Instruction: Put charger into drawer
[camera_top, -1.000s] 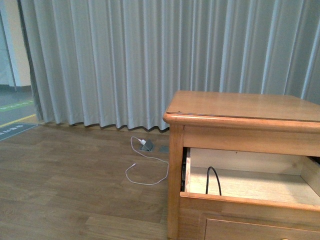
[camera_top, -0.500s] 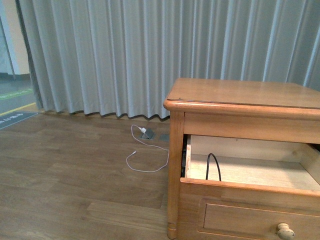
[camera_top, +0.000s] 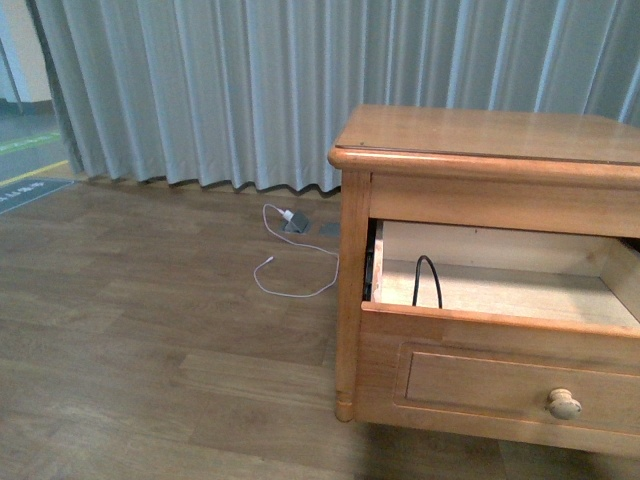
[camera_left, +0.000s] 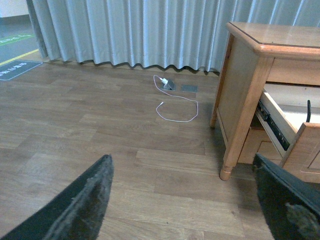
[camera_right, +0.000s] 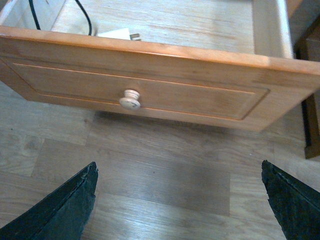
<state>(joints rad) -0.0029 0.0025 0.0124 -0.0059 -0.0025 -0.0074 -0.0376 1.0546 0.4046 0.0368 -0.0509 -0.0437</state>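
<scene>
The drawer (camera_top: 480, 362) stands pulled open from the wooden cabinet (camera_top: 480, 135), with its round knob (camera_top: 564, 404) on the front panel. The charger's black cable (camera_top: 428, 281) loops up inside it. In the right wrist view the white adapter (camera_right: 118, 34) lies on the drawer's pale floor just behind the front panel (camera_right: 200, 95), with the black cable (camera_right: 85, 15) beside it. My right gripper (camera_right: 180, 205) is open and empty over the floor in front of the knob (camera_right: 130, 99). My left gripper (camera_left: 182, 200) is open and empty over the floor left of the cabinet; the drawer's side (camera_left: 280, 131) shows there.
A thin white cable (camera_top: 295, 282) with a small plug lies on the wood floor by a grey floor socket (camera_top: 296, 222), left of the cabinet; it also shows in the left wrist view (camera_left: 177, 107). A grey curtain (camera_top: 250, 90) hangs behind.
The front view has shifted: the cabinet sits higher in the picture and the drawer's front panel and knob have come into view. The charger cable stays in the drawer.
</scene>
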